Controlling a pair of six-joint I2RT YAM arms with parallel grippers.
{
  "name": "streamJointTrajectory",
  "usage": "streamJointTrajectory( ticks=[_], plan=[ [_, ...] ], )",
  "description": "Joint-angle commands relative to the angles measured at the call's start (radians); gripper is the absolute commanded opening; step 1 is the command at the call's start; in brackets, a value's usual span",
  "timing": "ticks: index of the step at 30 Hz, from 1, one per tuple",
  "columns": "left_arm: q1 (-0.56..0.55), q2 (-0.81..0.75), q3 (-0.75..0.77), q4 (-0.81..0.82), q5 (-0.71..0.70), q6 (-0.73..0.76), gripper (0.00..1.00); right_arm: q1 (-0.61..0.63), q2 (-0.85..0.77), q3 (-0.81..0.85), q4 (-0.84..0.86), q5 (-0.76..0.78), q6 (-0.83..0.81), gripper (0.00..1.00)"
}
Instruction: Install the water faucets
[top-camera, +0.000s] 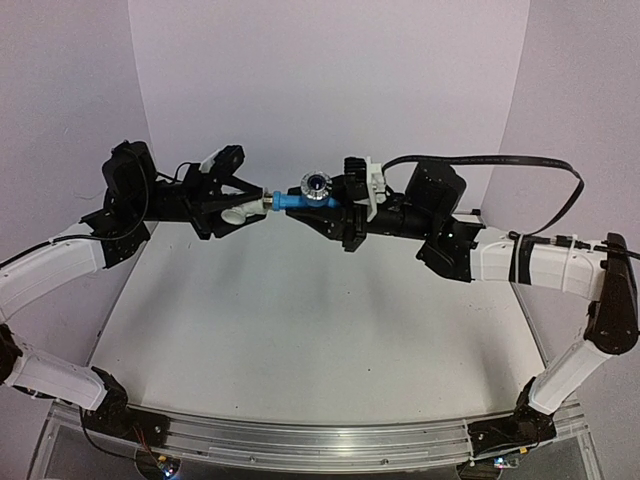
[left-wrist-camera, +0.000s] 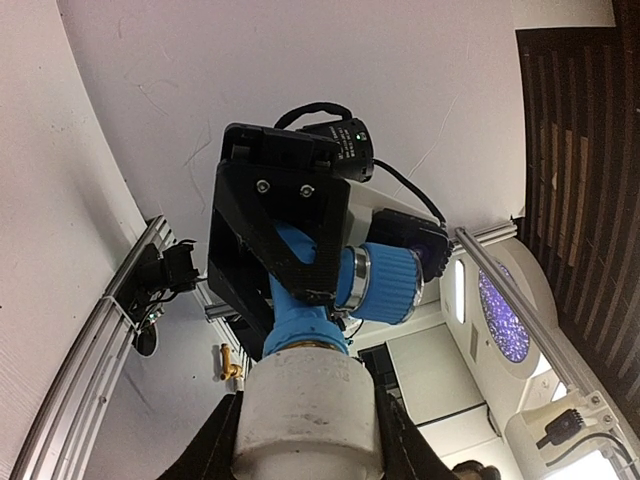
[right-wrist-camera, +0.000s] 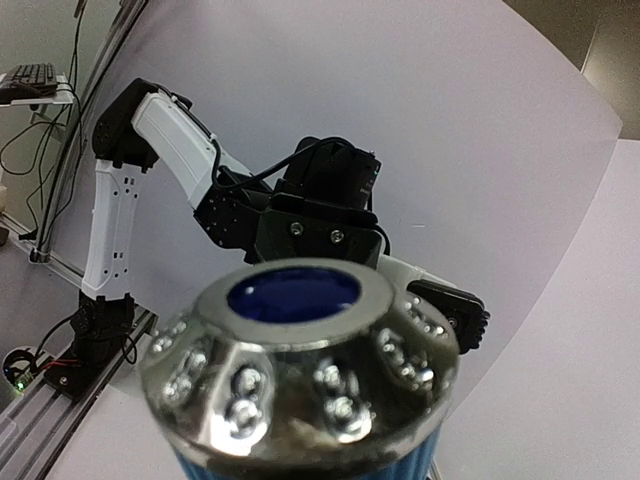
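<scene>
The light-blue faucet (top-camera: 298, 199) with its silvery knob (top-camera: 316, 184) is held in the air above the far side of the table. My right gripper (top-camera: 338, 203) is shut on its body. My left gripper (top-camera: 236, 209) is shut on a white cylindrical fitting (top-camera: 241, 212). The faucet's brass-ringed end meets the fitting's mouth. In the left wrist view the fitting (left-wrist-camera: 308, 405) fills the space between my fingers (left-wrist-camera: 215, 445), with the faucet (left-wrist-camera: 300, 310) entering it from above. In the right wrist view the knob (right-wrist-camera: 300, 365) hides my own fingers.
Both arms are raised over the white tabletop (top-camera: 300, 320). An aluminium rail (top-camera: 320, 440) runs along the near edge. A black cable (top-camera: 520, 163) loops behind the right arm. Pale backdrop walls close in the back and sides.
</scene>
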Motion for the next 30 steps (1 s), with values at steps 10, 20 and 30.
streamJointTrajectory(
  ticks=[10, 20, 30],
  plan=[
    [-0.006, -0.041, -0.012, 0.070, -0.016, 0.054, 0.00, 0.010, 0.051, 0.110, -0.042, -0.022, 0.081, 0.00],
    [-0.006, -0.029, -0.010, 0.058, -0.045, 0.202, 0.00, 0.023, 0.078, 0.132, -0.002, -0.016, 0.230, 0.00],
    [-0.006, 0.007, 0.042, -0.070, -0.026, 0.431, 0.00, 0.031, 0.136, 0.215, -0.053, -0.037, 0.339, 0.00]
  ],
)
